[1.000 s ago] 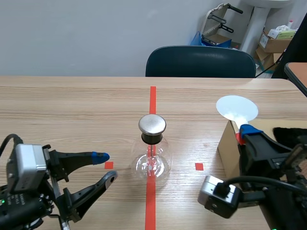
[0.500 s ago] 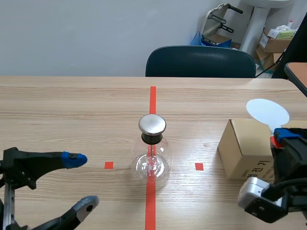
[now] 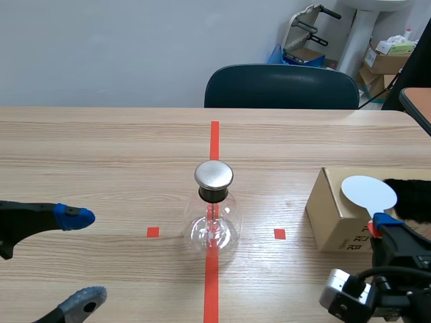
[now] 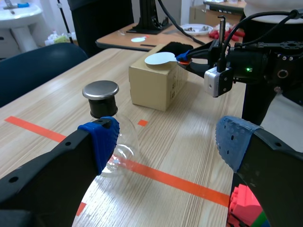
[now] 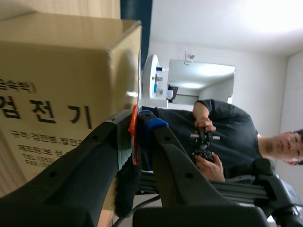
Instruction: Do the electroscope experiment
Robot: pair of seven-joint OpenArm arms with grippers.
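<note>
As the scene view shows, the electroscope (image 3: pixel 214 214), a round glass flask with a metal cap, stands on the table (image 3: pixel 121 148) on the middle red line, between the two arms and apart from both. The left gripper (image 3: pixel 79 261) is at the near left, with its fingers spread wide and nothing in it. The right gripper (image 3: pixel 382 225) is at the near right, in front of the cardboard box (image 3: pixel 333 215), and it carries a white disc (image 3: pixel 368 193). From the left wrist view, the flask is just ahead of the left gripper, and the box stands well beyond it. From the right wrist view, the fingers are closed tight on a thin red handle (image 5: pixel 134 135), with the disc edge-on beside the box. The flask looks fragile and smooth, so probably it should stay in place. If it must be steadied, the dark neck under the cap seems the safest hold. The disc seems light and stiff, and holding it by the handle keeps the plate untouched.
</note>
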